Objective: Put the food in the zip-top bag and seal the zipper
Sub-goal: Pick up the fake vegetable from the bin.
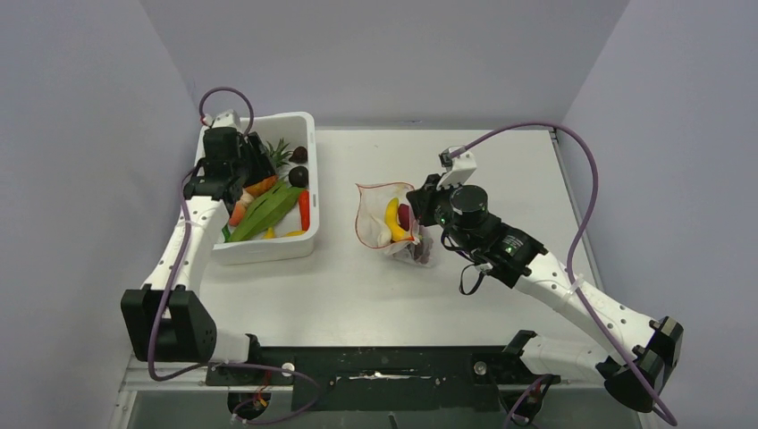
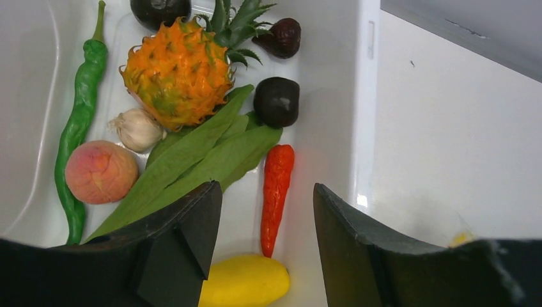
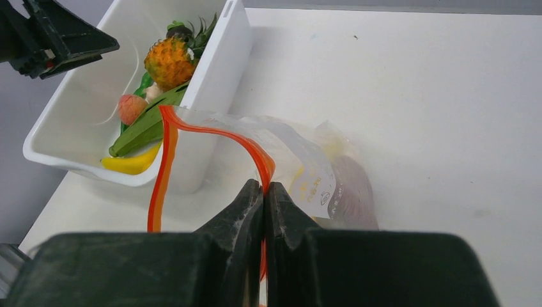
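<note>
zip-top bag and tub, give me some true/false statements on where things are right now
1. The right gripper is shut on the zipper at the zip-top bag mouth. True.
2. The bag is empty. False: a yellow banana and a dark purple piece lie inside it.
3. The left gripper is open above the white tub, holding nothing. True.
4. The red chili lies on the table outside the tub. False: it lies in the tub, beside the green leaves.
5. The pineapple is in the bag. False: it is in the tub.
</note>
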Tool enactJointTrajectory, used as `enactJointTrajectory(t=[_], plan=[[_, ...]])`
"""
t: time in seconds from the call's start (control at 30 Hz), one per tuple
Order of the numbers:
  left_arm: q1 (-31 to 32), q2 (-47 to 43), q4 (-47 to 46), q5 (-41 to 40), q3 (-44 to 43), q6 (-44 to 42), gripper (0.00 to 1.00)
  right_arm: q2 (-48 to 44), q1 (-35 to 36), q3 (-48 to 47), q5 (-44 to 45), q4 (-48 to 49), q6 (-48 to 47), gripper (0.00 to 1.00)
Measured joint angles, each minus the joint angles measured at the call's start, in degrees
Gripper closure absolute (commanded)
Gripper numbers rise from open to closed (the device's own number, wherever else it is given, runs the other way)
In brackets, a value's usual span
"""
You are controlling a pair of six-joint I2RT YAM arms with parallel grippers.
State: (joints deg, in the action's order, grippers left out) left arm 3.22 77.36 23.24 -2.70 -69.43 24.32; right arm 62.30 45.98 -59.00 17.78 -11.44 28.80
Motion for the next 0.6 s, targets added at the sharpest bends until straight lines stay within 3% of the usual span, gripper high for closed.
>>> enactJointTrajectory(t=[0.37, 0.6], plan=[[-1.36, 18.82, -4.07, 3.41, -9.4, -2.99, 0.49, 0.35, -0.66, -0.02, -0.48, -0.48, -0.61, 1.0], [-1.36, 29.38, -6.99, 7.43, -13.64, -2.97, 0.38, 1.7, -0.96, -0.37, -0.46, -1.6, -1.42, 1.0]])
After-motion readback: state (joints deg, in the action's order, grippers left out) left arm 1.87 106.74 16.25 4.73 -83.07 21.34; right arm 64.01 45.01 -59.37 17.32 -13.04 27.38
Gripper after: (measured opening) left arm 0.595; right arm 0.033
